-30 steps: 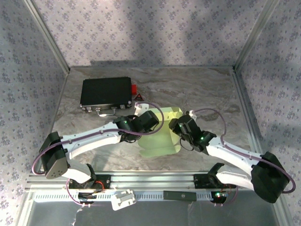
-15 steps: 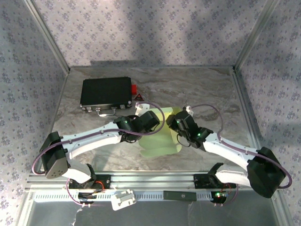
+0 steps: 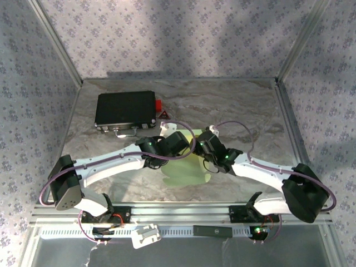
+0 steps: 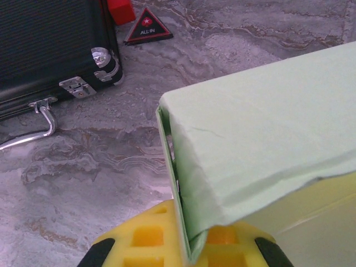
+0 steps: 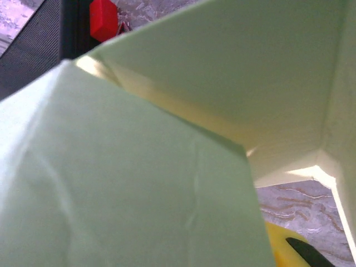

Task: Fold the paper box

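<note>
Left wrist — paper box (image 4: 261, 139) wall within left tool (image 4: 192, 251)

A small black triangular marker (image 4: 147, 30) with a red border carries a star and the white words "ALL IN". It lies flat on the marble table (image 4: 250, 50), at about eleven o'clock from my left claw (image 4: 189, 247) and at three o'clock of the black case (image 4: 50, 44). From overhead, its print is too small for me to read.
</note>
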